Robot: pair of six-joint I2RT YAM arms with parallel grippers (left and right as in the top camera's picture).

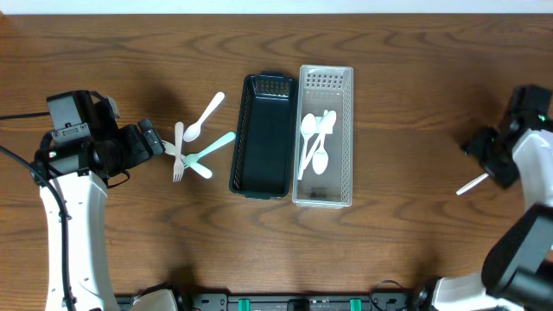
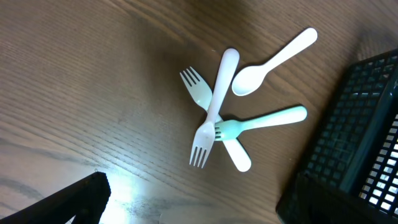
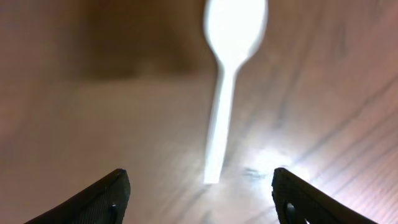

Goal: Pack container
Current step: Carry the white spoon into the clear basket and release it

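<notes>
White arms (image 1: 73, 233), black claws (image 1: 154, 140)

— Where are the two bins?
— Mid-table, long sides touching: a black mesh bin (image 1: 262, 134) and, to its right, a light grey slotted bin (image 1: 344, 138) holding several white spoons (image 1: 315, 138).
— The loose cutlery?
— Left of the black bin lies a white spoon (image 2: 273, 62). Just beside it, two white forks (image 2: 214, 106) cross with a teal fork (image 2: 261, 121). Another lone white spoon (image 3: 224, 93) lies far right.
</notes>
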